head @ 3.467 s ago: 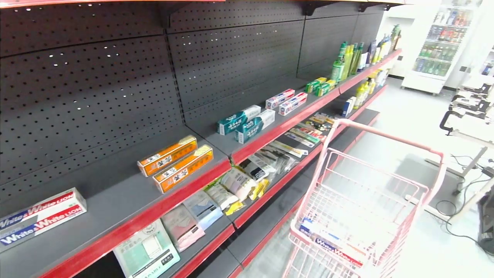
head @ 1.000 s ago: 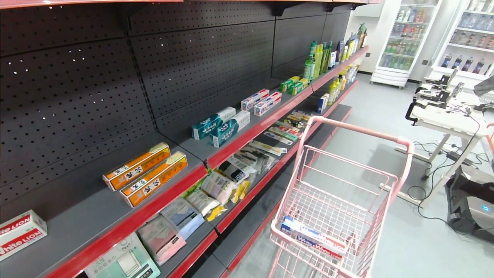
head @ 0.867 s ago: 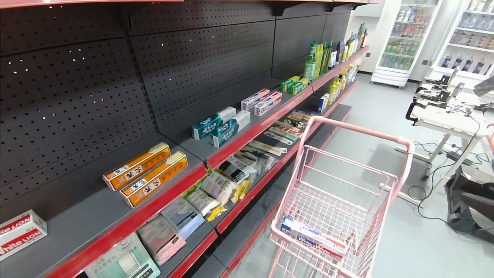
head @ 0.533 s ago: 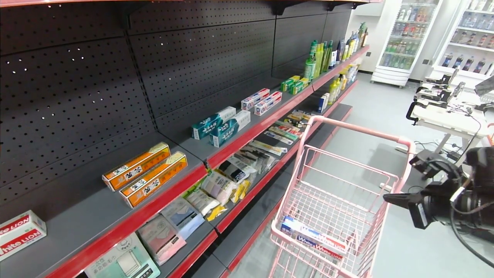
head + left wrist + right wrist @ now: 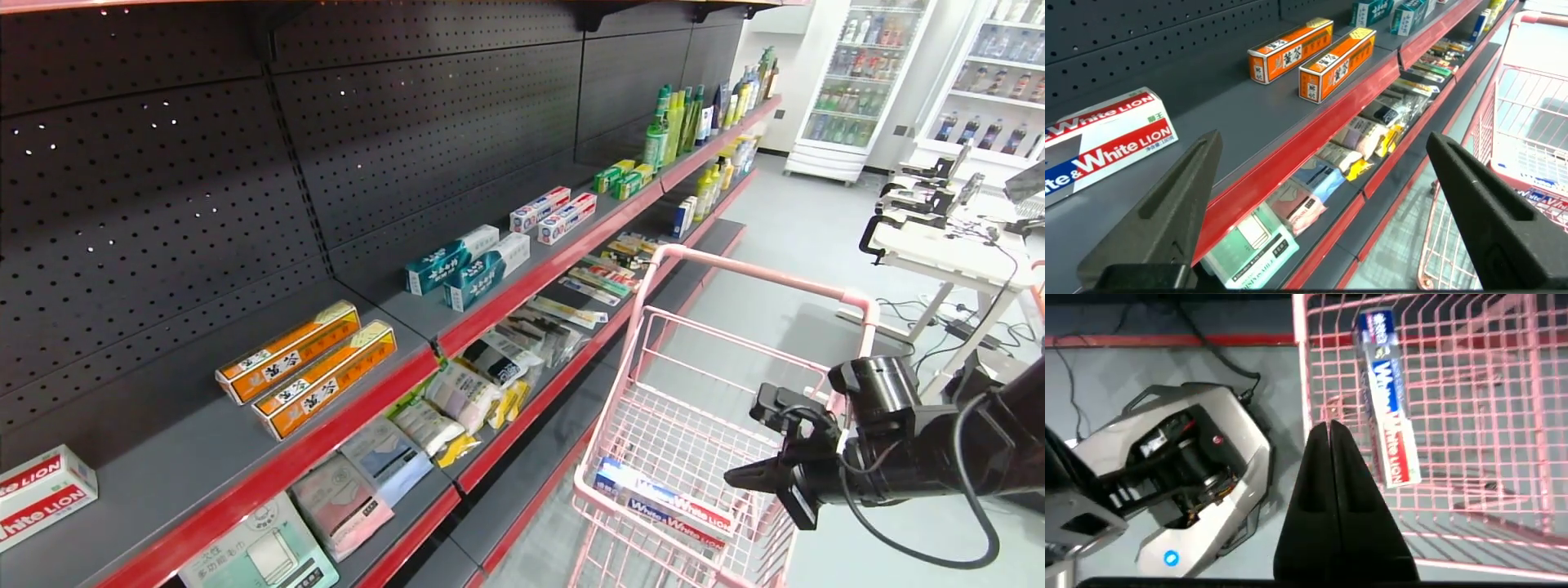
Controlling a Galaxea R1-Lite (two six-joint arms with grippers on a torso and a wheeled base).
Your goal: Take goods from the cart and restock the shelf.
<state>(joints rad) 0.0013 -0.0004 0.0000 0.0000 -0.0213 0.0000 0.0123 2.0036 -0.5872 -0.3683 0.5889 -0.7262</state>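
Observation:
A pink wire cart (image 5: 759, 279) stands in the aisle beside the shelf (image 5: 326, 441). One blue-and-white toothpaste box (image 5: 663, 506) lies flat on the cart's floor, also seen through the mesh (image 5: 1388, 400). My right gripper (image 5: 744, 478) hovers over the cart's right rim, above and to the right of that box, fingers pressed together and holding nothing (image 5: 1329, 433). A matching white toothpaste box (image 5: 41, 498) rests at the shelf's left end (image 5: 1102, 147). My left gripper (image 5: 1323, 220) is open and holding nothing, in front of the shelf's red edge.
Orange boxes (image 5: 306, 367), teal boxes (image 5: 465, 265) and bottles (image 5: 678, 126) line the shelf. Packets (image 5: 457, 400) fill the lower tier. A white table (image 5: 947, 253) with floor cables stands right of the cart. Drink fridges (image 5: 849, 90) are at the back.
The head view panned right early on. Within the last second my right arm came in from the right edge and moved left and down to the cart's rim. The boxes stayed put.

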